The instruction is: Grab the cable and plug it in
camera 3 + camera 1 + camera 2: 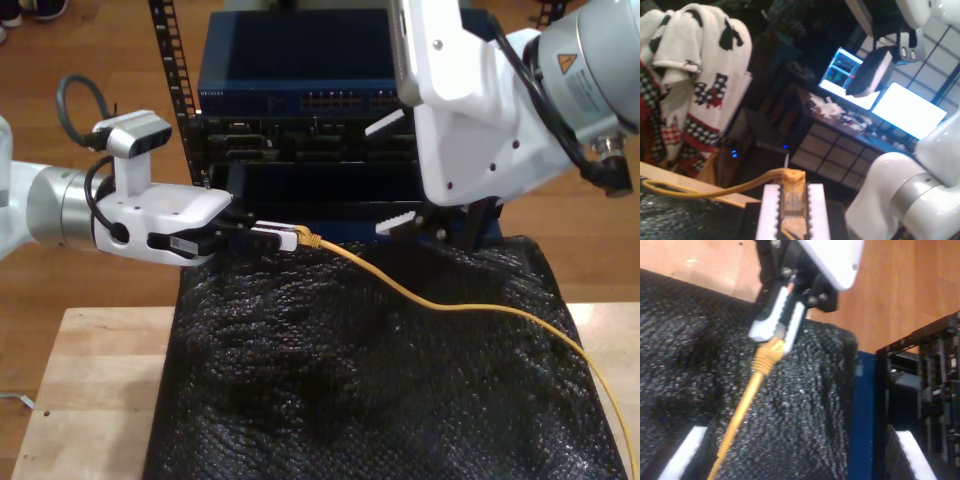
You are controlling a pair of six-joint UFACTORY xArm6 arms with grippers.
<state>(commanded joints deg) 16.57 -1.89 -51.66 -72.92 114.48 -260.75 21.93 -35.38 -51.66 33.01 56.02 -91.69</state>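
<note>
My first gripper (285, 237) reaches level, clamping the cable (440, 303)

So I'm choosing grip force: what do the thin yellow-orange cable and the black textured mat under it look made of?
The thin yellow-orange cable looks like smooth plastic-jacketed network cable with a ribbed, rubbery boot, bending freely. My first gripper pinches its plug end. The black textured mat seems a soft foam or woven mesh with glinting specks and a sagging edge; which of these, I can't tell.
</note>
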